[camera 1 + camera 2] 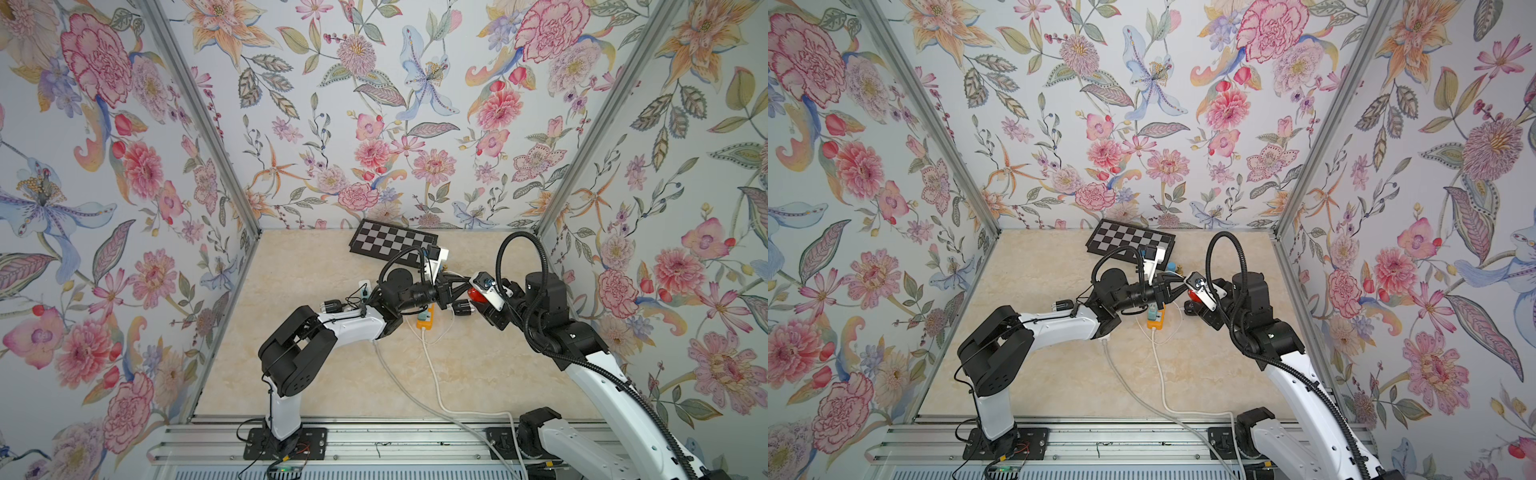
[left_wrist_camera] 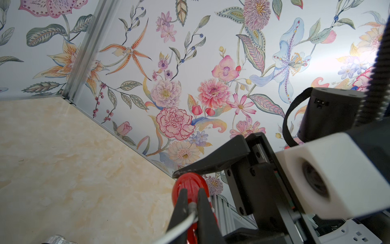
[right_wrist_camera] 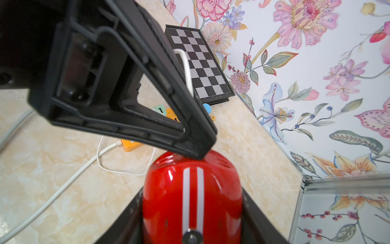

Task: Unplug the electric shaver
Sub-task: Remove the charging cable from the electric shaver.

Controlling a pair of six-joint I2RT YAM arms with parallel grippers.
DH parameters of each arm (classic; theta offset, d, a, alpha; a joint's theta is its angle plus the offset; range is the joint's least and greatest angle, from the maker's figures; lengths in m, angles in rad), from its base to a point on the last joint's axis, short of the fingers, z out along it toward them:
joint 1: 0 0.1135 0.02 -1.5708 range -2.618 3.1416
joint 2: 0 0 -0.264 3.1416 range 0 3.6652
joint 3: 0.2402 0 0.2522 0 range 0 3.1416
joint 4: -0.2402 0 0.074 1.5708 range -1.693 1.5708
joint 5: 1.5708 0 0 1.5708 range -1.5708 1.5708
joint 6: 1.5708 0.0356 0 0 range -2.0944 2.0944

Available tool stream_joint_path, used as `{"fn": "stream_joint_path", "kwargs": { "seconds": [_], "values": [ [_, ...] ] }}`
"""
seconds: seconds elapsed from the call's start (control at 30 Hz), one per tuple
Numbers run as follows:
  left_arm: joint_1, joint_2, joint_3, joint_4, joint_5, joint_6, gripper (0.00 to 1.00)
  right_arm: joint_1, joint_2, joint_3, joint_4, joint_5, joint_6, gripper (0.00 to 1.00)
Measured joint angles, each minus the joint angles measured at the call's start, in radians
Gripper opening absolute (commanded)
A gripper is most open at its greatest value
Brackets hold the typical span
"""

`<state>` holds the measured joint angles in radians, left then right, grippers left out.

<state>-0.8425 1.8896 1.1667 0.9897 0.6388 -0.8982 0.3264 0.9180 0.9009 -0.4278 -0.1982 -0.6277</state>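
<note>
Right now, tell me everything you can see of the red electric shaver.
The electric shaver is a rounded, glossy red body, plastic by its look, with two pale stripes, small slots near one end and a metal stud between the stripes. The right gripper clamps its sides. At its slotted end the left gripper is shut on the white cable where it meets the shaver; the plug's seating is hidden.

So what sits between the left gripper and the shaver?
Only the cable's grey plug, pinched by the left gripper right against the red shaver, in the left wrist view.
</note>
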Motion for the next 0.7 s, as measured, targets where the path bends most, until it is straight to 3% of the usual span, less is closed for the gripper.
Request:
{"fn": "stream_joint_path", "kwargs": {
  "seconds": [0.57, 0.7],
  "values": [
    [0.011, 0.0, -0.001, 0.0, -0.037, -0.038, 0.0, 0.008, -0.002, -0.04, 0.074, 0.027, -0.007, 0.6],
    [0.01, 0.0, -0.002, -0.008, -0.039, -0.038, 0.0, -0.026, -0.006, -0.046, 0.077, -0.014, -0.027, 0.58]
  ]
}}
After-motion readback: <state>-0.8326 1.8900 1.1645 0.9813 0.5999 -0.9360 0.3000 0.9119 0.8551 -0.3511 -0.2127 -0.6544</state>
